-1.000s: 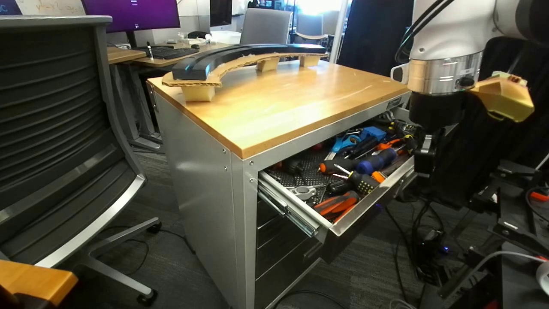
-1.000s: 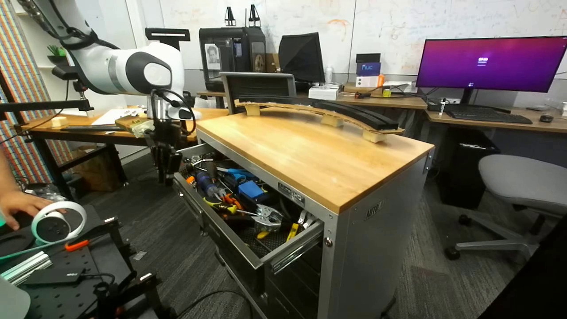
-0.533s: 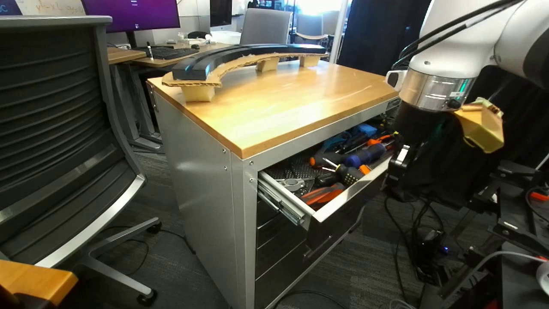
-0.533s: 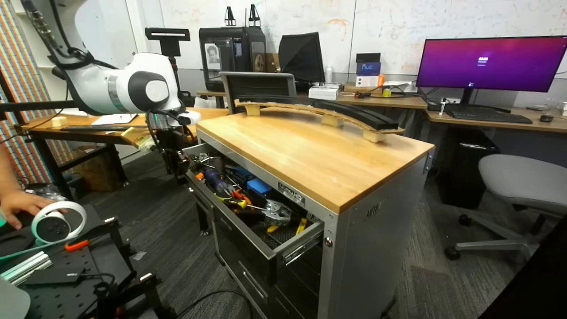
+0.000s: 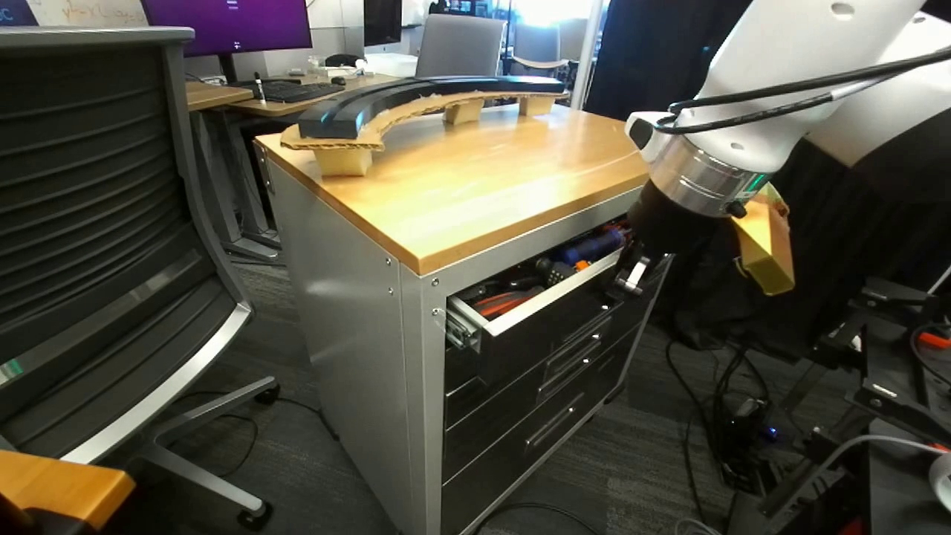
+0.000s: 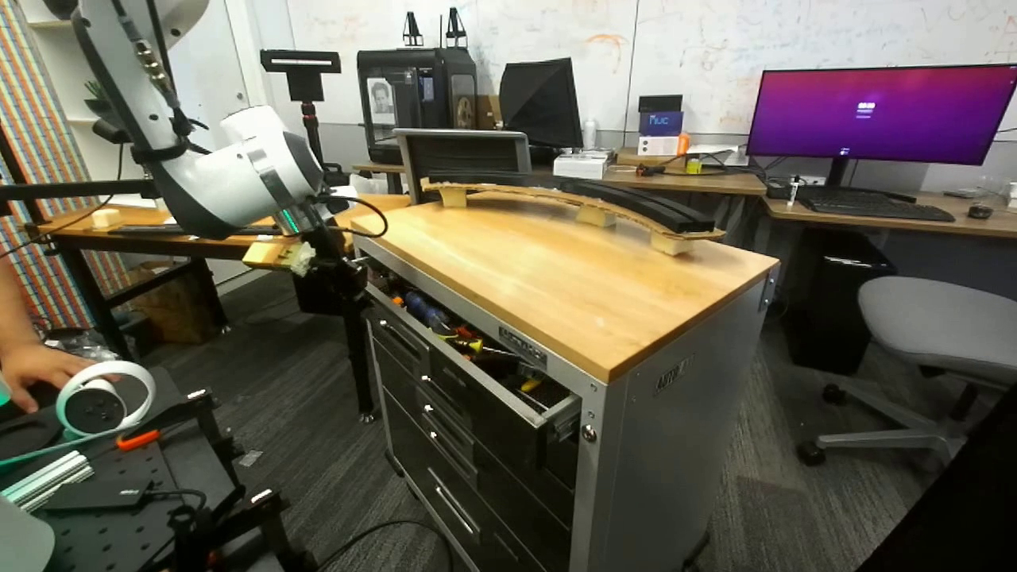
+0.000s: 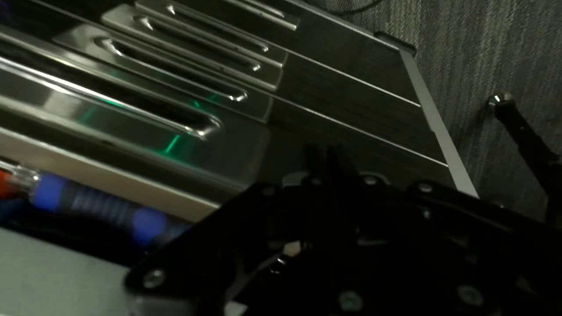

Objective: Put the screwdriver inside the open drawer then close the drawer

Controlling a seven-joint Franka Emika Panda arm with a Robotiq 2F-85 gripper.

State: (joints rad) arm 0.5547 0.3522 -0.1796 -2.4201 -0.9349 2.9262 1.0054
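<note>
The open drawer (image 5: 546,303) is the top one of the cabinet and stands partly out, in both exterior views (image 6: 477,381). In the wrist view its front (image 7: 145,136) with a pale handle is at the left. A stubby black screwdriver (image 5: 556,272) with yellow dots, near an orange patch, lies inside it among other tools, partly hidden by the front. My gripper (image 5: 628,282) is at one end of the drawer front and seems to press against it. In the wrist view my gripper (image 7: 322,151) has its dark fingers close together, with nothing visible between them.
A wooden top (image 5: 483,178) lies above the drawer and bears a curved black track (image 5: 423,96) on cardboard. Lower dark drawers (image 5: 513,416) are below. A blue-handled tool (image 7: 96,206) lies inside the drawer. An office chair (image 5: 111,223) stands beside the cabinet. A person's hand (image 6: 40,369) rests nearby.
The drawer has slid far inward toward the cabinet, with the tools in it. My arm has moved the same way and tilted, staying at the drawer front.
</note>
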